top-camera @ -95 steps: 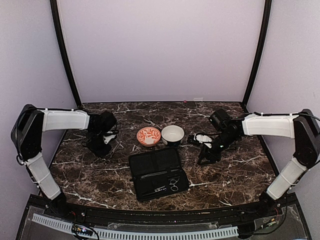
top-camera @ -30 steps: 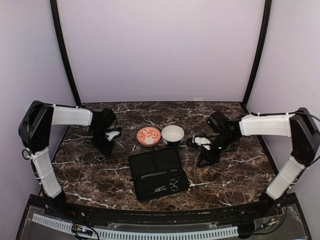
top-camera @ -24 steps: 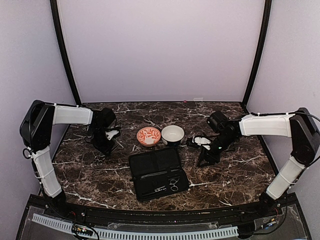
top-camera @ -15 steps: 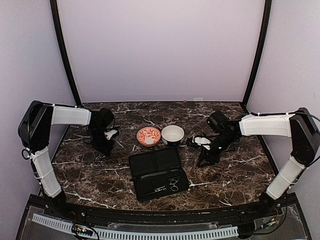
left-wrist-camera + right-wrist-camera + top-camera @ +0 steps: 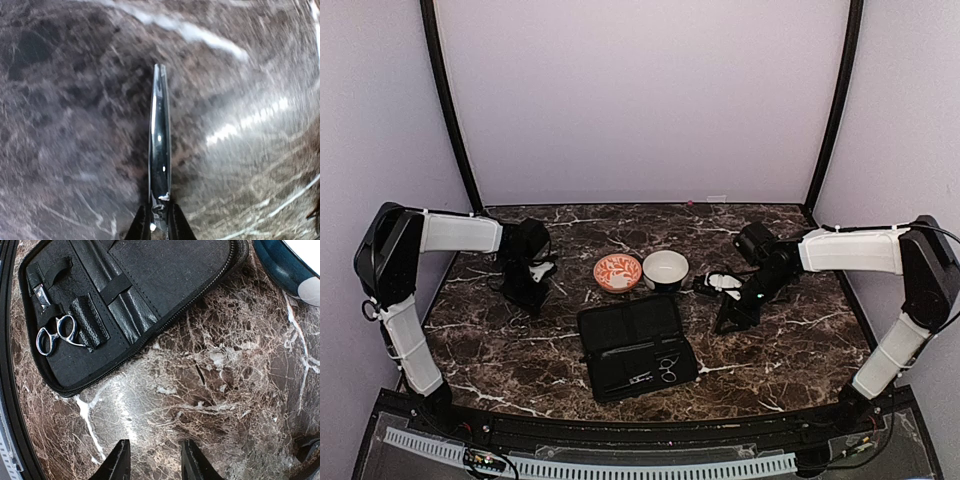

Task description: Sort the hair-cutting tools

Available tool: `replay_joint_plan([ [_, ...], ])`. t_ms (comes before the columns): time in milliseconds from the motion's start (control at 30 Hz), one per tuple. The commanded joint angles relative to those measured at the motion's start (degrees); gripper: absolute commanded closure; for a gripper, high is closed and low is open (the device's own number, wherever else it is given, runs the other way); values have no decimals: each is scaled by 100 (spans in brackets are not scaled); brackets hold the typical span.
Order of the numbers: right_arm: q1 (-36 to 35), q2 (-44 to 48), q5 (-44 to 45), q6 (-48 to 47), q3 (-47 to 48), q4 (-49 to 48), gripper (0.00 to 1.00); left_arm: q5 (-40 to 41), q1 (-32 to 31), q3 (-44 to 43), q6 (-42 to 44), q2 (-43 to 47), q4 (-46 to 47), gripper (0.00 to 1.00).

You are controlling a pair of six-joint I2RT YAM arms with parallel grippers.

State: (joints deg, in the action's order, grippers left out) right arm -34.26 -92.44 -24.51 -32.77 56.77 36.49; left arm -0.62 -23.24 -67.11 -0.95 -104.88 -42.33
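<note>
1. Near edge, centre: the black case lies open and flat on the marble-veined worktop. It is matte woven fabric with a zip border and elastic loops. Silvery scissors with ring handles sit strapped at its near right corner, and a slim stick lies just beside them.
2. Right of the case: the right end effector hangs over bare marble with its fingers spread and nothing between them.
3. Toward the left edge, mid-depth: the left end effector is clamped on the base of a slim dark tool, which is glossy, narrow and tapering. Whether its tip touches the worktop cannot be told.
4. Beyond the case: an orange-patterned bowl and a white bowl stand just beside each other. Both are round and smooth-glazed.
5. Step in hand, as judged: one tool is out of the case and on its way to be sorted; the rest wait. The next move calls for bringing the tool over the place meant for it and releasing it low. Which place that is cannot be told.
</note>
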Motion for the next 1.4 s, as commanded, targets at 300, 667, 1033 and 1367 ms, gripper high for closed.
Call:
replay_joint_plan([
  [300,-80,-6,-28,-71,150,51,66,45,-1589,-1012,308,1455,-1348,100],
  [667,-103,-7,-71,-94,158,75,67,-184,-3143,-603,512,1395,-1582,100],
  [1033,-117,22,10,-114,146,91,66,-187,-3807,-773,733,403,-2097,100],
  [1367,-120,7,2,-127,133,92,66,-382,-3930,-970,781,-27,-2010,100],
])
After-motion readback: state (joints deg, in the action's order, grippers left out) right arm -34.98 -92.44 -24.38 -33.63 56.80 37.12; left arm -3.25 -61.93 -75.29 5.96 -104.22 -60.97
